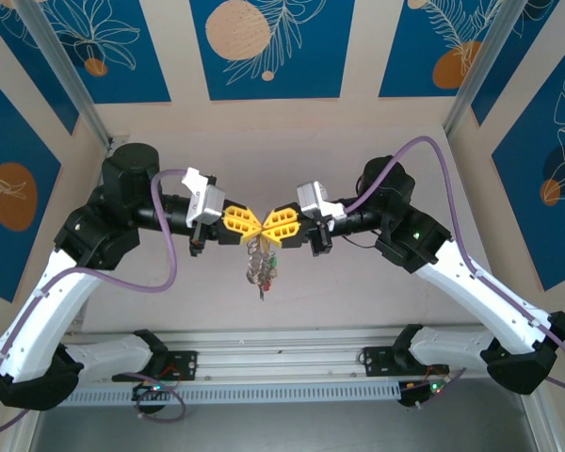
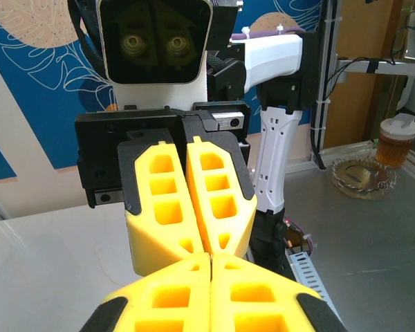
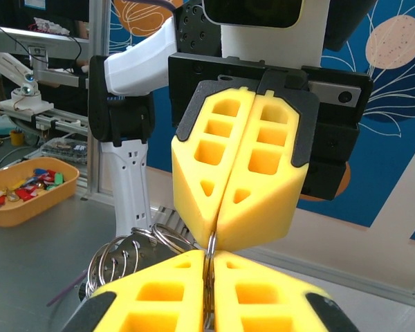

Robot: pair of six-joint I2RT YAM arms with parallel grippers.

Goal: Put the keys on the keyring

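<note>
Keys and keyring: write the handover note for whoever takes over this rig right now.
Left gripper: shut, pinching the keyring wire at its tip.
Right gripper: shut, tip to tip against the left one, with the same wire in its seam.
Keys: hanging free in a bunch under the two tips, green and red tags showing.
Done: the bunch is up and held between both arms.
Left: I cannot tell whether every key is threaded on, so check before releasing either grip.
</note>
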